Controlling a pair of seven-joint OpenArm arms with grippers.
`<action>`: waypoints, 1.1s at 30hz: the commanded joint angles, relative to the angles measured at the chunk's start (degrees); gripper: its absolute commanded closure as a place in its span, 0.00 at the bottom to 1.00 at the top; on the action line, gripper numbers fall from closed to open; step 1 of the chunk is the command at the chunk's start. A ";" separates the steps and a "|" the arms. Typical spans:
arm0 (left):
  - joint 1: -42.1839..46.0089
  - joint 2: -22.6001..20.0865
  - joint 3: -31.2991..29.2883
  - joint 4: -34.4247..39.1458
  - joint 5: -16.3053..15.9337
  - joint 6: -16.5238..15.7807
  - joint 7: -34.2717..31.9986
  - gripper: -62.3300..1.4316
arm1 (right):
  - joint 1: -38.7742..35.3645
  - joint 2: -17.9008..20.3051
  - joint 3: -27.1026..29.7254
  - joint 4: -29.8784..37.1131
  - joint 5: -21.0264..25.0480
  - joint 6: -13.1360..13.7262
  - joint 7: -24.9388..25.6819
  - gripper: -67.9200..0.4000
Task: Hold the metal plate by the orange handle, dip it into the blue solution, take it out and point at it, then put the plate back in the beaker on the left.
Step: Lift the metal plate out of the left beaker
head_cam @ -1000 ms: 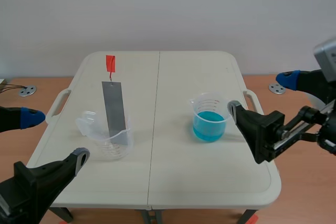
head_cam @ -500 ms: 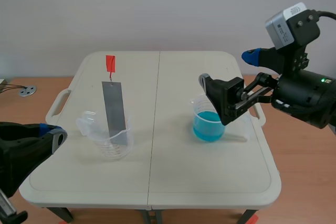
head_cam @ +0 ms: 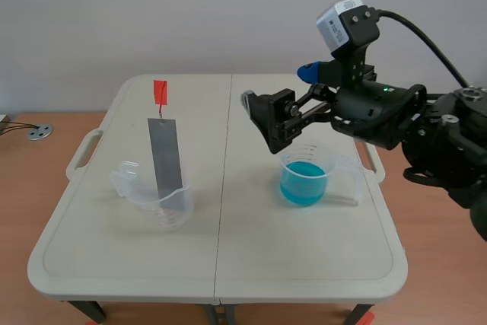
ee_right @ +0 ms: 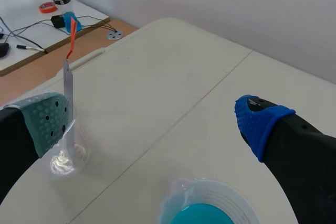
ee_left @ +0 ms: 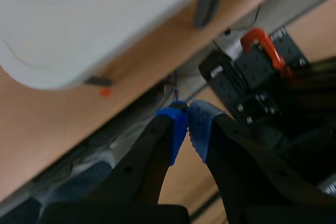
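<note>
**Plate stands untouched in the left beaker, first grasp not yet made**

Off at the left, the left pincer (ee_left: 187,124) hangs above and outside the edge of the bench (ee_left: 79,19), aimed at the floor. Its two blue pads are closed together with nothing between them, and the scene view does not show it at all.

On the left half of the bench, the plate (head_cam: 166,156) stands in the left beaker (head_cam: 156,202). It leans slightly, with its lower end inside the clear cup and its orange handle (head_cam: 160,92) sticking up at the top, free of any grip.

Near the middle, the right pincer (head_cam: 278,86) hovers above the bench. It is spread wide, holding and touching nothing, and it faces toward the plate from well apart. In its own wrist view the plate (ee_right: 68,85) shows just past its grey-green pad.

Below and to the right of it sits the right beaker (head_cam: 304,180), which holds the blue solution (head_cam: 303,184).

The step in hand looks like the approach to the handle, so the task is at its very start. The next move calls for carrying the spread fingers across to the orange tab, lining them up on either side of it, and closing gently. The plate is thin and only propped, and a nudge could tip it or the light beaker.
</note>
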 commanded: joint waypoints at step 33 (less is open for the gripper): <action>-11.28 0.13 8.20 -38.36 0.61 0.28 -10.86 0.89 | 24.30 -21.40 -17.84 -27.41 1.53 1.84 -1.49 0.03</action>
